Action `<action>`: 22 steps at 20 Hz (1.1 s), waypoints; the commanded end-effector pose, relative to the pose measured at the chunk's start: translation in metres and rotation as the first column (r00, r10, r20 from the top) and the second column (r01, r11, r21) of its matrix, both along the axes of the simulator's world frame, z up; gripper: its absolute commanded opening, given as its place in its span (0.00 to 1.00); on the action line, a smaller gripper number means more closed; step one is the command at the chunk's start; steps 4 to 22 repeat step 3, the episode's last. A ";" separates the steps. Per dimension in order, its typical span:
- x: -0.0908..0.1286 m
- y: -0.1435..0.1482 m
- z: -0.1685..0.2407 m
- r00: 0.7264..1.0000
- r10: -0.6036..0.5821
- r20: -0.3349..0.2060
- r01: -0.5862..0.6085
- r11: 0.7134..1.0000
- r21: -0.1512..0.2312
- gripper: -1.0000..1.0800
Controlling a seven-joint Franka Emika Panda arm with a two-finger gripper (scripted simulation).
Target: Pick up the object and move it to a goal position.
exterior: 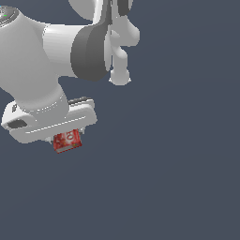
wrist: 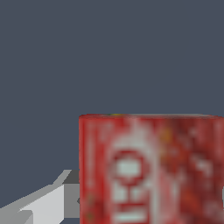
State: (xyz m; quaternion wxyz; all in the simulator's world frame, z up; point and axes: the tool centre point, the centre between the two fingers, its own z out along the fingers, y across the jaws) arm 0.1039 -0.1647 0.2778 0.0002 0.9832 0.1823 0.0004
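Red box [wrist: 151,170] fills the wrist view, held just under the white gripper [exterior: 65,136].

White lettering on its face is too blurred to read; a ring shape shows. One pale finger [wrist: 43,203] touches its side, so the gripper seems closed on it. Only plain dark grey background surrounds it; nothing stands nearby.

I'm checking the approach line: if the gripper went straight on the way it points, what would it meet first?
The red box, right under the gripper and apparently already between its fingers. Beyond it only plain dark background shows; depth is unclear.
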 end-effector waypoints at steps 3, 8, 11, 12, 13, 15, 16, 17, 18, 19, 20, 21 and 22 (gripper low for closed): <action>0.001 -0.001 0.002 1.000 0.001 -0.001 -0.001 1.000 0.000 0.00; 0.001 -0.001 0.002 1.000 0.001 -0.001 -0.001 1.000 0.000 0.00; 0.001 -0.001 0.002 1.000 0.001 -0.001 -0.001 1.000 0.000 0.00; 0.001 -0.001 0.002 1.000 0.001 -0.001 -0.001 1.000 0.000 0.00; 0.001 -0.001 0.002 1.000 0.001 -0.001 -0.001 1.000 0.000 0.00; 0.001 -0.001 0.002 1.000 0.001 -0.001 -0.001 1.000 0.000 0.00; 0.001 -0.001 0.002 1.000 0.001 -0.001 -0.001 1.000 0.000 0.00; 0.001 -0.001 0.002 1.000 0.001 -0.001 -0.001 1.000 0.000 0.00; 0.001 -0.001 0.002 1.000 0.001 -0.001 -0.001 1.000 0.000 0.00; 0.001 -0.001 0.002 1.000 0.001 -0.001 -0.001 1.000 0.000 0.00; 0.001 -0.001 0.002 1.000 0.001 -0.001 -0.001 1.000 0.000 0.00; 0.001 -0.001 0.002 1.000 0.001 -0.001 -0.001 1.000 0.000 0.00; 0.001 -0.001 0.002 1.000 0.001 -0.001 -0.001 1.000 0.000 0.00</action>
